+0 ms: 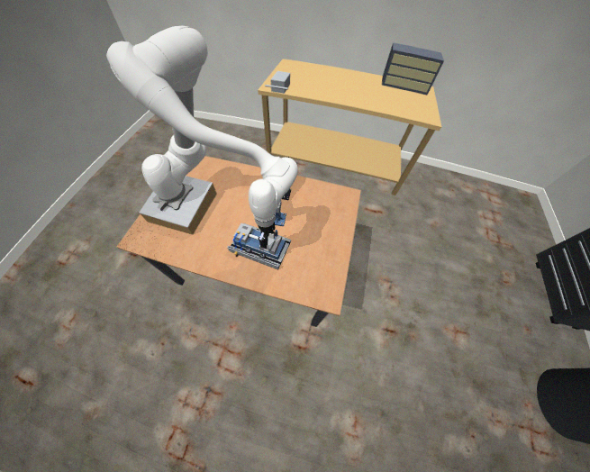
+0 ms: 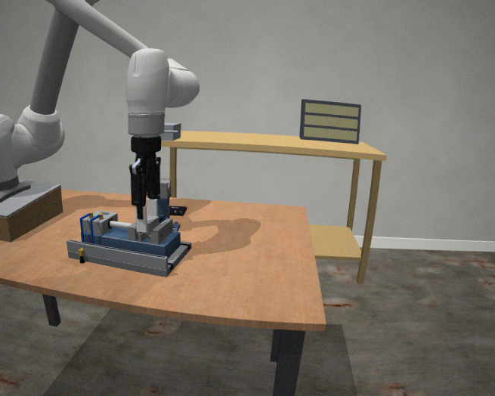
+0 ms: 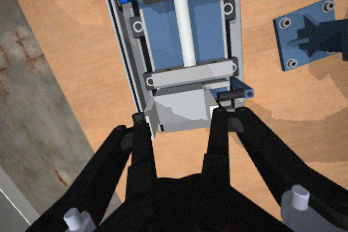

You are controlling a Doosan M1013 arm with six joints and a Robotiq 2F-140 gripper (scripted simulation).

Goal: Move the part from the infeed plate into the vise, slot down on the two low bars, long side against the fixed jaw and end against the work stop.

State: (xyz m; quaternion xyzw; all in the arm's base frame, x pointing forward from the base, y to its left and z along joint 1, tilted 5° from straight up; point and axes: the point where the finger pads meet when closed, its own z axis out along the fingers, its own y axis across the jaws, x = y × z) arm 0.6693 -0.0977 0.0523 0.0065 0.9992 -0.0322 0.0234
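While the black gripper (image 3: 181, 116) fills the bottom of the wrist view, its jaws are clamped partway closed on the grey part (image 3: 181, 111), one finger on each end. Part sits low in the vise (image 3: 227, 45), just below the moving jaw (image 3: 190, 76) on the white rod (image 3: 185, 30). Work stop (image 3: 226, 95) at its right end, touching or just beside. Blue plate (image 3: 295, 40) upper right on the worktop (image 3: 280, 135).
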